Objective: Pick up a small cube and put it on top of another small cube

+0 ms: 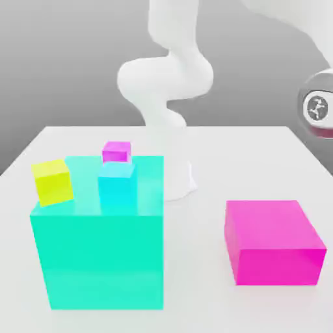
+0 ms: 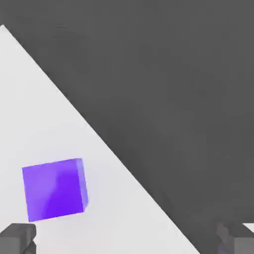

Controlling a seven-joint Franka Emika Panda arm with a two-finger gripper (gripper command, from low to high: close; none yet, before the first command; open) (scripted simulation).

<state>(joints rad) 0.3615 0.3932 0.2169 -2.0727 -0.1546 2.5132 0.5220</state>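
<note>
With our gripper (image 2: 126, 238) spread wide and empty, the small indigo cube (image 2: 53, 188) sits on the white table (image 2: 30, 99) just ahead of one fingertip (image 2: 17, 237), off the gap, seemingly light, rigid and smooth-sided, best pinched across opposite flat faces.

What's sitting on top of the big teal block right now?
On the big teal block sit a small cyan cube and a small yellow cube. A small magenta cube shows behind them; its base is covered, so what it rests on is unclear.
</note>
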